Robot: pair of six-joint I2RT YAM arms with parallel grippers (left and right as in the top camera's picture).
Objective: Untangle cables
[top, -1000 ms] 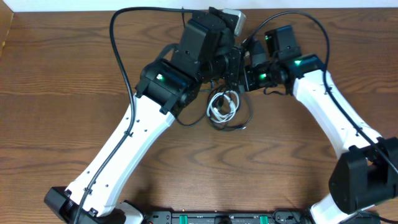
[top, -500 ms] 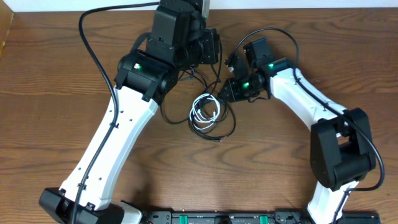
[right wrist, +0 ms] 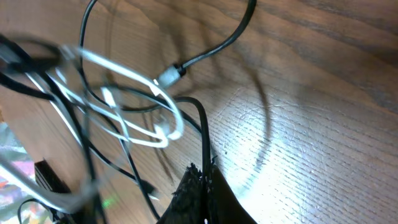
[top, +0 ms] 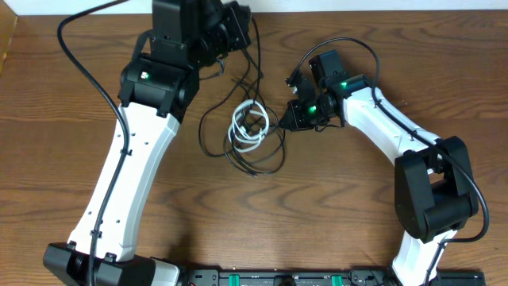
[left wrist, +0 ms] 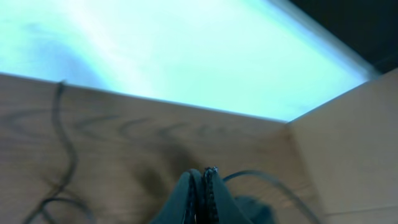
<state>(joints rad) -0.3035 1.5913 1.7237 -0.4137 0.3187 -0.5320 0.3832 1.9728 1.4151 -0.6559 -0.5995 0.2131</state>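
Overhead view: the white cable (top: 246, 127) is hanging coiled above the worktop (top: 333, 222) between the arms, with black loops running through it.
Left pincer (top: 242, 36): clenching a black cable (left wrist: 261, 176) near the worktop's far edge.
Right pincer (top: 283, 121): clenching a black cable just beside the coil. Whether it is the same cord, cannot tell.

Overhead view: bright, even light, sharp throughout; soft faint shadows beside arms (top: 127, 183) on table (top: 317, 206). Left wrist view: washed-out pale glare above closed left fingers (left wrist: 186, 199), whole frame soft, wood grain smeared. Right wrist view: bright sheen on wood right of right fingers (right wrist: 193, 193); black cable (right wrist: 204, 134) at their tips crisp, white cable (right wrist: 176, 121) beyond streaked by motion blur.
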